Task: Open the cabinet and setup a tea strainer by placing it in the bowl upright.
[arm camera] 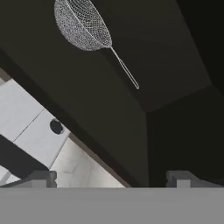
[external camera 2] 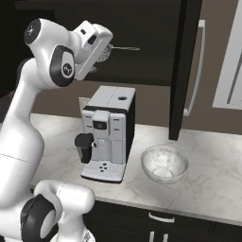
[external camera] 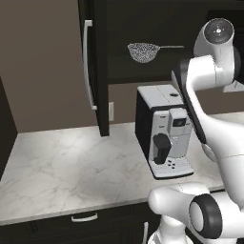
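Hovering: my two-finger gripper sits raised at the open cabinet, wrist up near the shelf in the right base view.
Gripper state: fingertips wide apart, nothing between them.
Cabinet: black upper wall cabinet stands open, its panelled door with a long silver bar handle swung out edge-on at 10 o'clock of the left base view; in the right base view the other door hangs at 2 o'clock.
Strainer: small silver wire-mesh tea strainer rests on the dark cabinet shelf, basket rim up, thin straight handle pointing to 3 o'clock in the left base view; in the hand view it lies at 11 o'clock, handle running toward 5 o'clock, well apart from my fingers.
Bowl: wide shallow white-grey marbled bowl on the counter at 5 o'clock of the right base view, just beside the coffee machine, upright.
Coffee machine: white and black espresso machine below the open shelf, on the pale marble counter.
Drawers: low black drawer front with a short curved pull at 7 o'clock.
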Available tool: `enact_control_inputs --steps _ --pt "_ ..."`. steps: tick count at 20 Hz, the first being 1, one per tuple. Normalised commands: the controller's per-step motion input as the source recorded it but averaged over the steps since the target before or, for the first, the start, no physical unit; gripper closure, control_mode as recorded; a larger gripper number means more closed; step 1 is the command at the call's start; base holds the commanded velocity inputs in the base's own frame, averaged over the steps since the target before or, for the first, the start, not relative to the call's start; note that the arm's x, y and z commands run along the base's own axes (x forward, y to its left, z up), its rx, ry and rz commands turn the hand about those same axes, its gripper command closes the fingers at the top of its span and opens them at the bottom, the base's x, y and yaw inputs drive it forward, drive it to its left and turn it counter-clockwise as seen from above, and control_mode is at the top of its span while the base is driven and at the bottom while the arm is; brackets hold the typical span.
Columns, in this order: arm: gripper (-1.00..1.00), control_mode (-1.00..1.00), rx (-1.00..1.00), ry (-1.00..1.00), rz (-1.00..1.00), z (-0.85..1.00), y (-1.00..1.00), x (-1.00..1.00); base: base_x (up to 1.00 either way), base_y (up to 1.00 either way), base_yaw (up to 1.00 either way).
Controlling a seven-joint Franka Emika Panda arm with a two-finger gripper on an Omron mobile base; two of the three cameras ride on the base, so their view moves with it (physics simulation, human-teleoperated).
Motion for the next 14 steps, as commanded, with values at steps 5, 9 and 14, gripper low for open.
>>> enact_control_inputs --steps 5,9,14 --pt "-1.0 -1.0 -0.12 0.0 0.1 -0.14 0.03 0.27 0.0 0.0 0.0" --pt "-1.0 -1.0 -0.13 0.0 0.09 -0.14 0.0 0.27 0.0 0.0 0.0" --pt "-1.0 -1.0 -0.14 0.0 0.04 0.0 -0.09 0.41 0.0 0.0 0.0"
